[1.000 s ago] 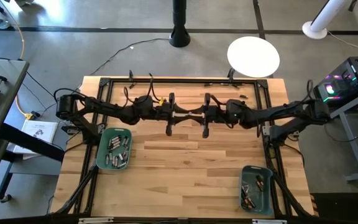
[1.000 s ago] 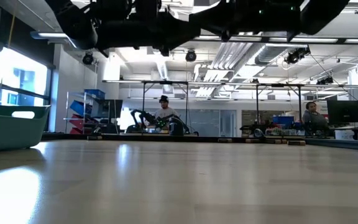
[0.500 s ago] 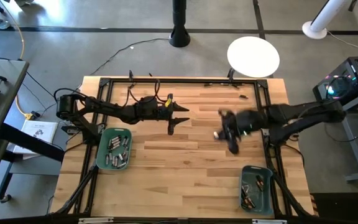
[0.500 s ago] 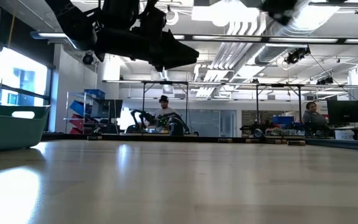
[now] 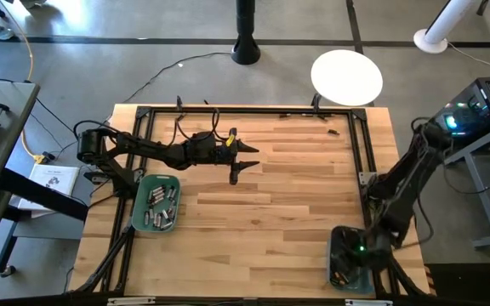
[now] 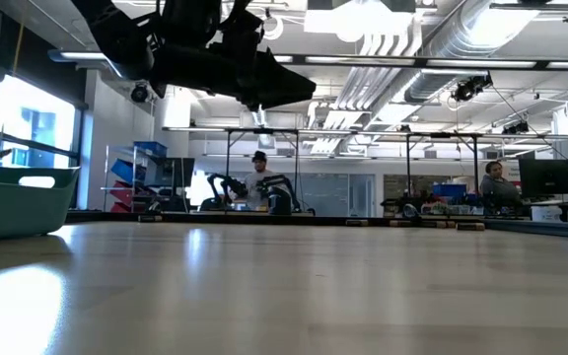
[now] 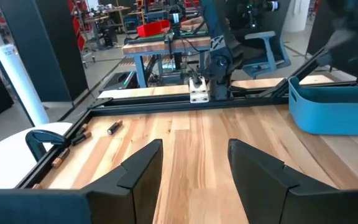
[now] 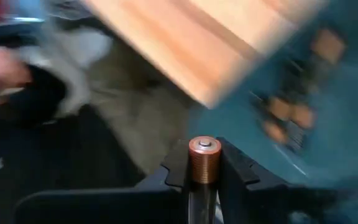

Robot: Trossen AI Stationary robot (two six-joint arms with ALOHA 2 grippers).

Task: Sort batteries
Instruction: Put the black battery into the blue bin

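My right gripper [image 8: 204,177] hangs over the teal bin [image 5: 351,268] at the table's near right corner, shut on a coppery battery [image 8: 204,162]. That bin holds a few coppery batteries [image 8: 291,115]. Above the table's middle, toward the far side, my left gripper [image 7: 194,168] is open and nearly level, with nothing between its fingers; it also shows in the high view [image 5: 236,168]. Several batteries [image 5: 162,206] lie in the teal bin [image 5: 140,212] at the left. Loose batteries [image 7: 114,127] lie on the table by its far edge. My right gripper pinches the coppery battery between its two fingers, by the battery's sides. The battery lies along the fingers, and its round end [image 8: 204,147] sticks out past their tips. It is lifted clear above the right bin, with the fingers slanting downward.
A black metal frame [image 5: 360,153] runs around the wooden tabletop. A white round disc [image 5: 347,76] sits past the far edge. The arms' bases stand at the left [image 5: 92,144] and right [image 5: 381,183] edges. Bare wood [image 5: 253,229] lies between the two bins.
My right gripper has swung quickly from the table's far middle, beside my left gripper, toward the near right corner and over the right bin, rolling and tipping downward as it went. My left gripper has opened wider and tipped down a little, staying where it was.
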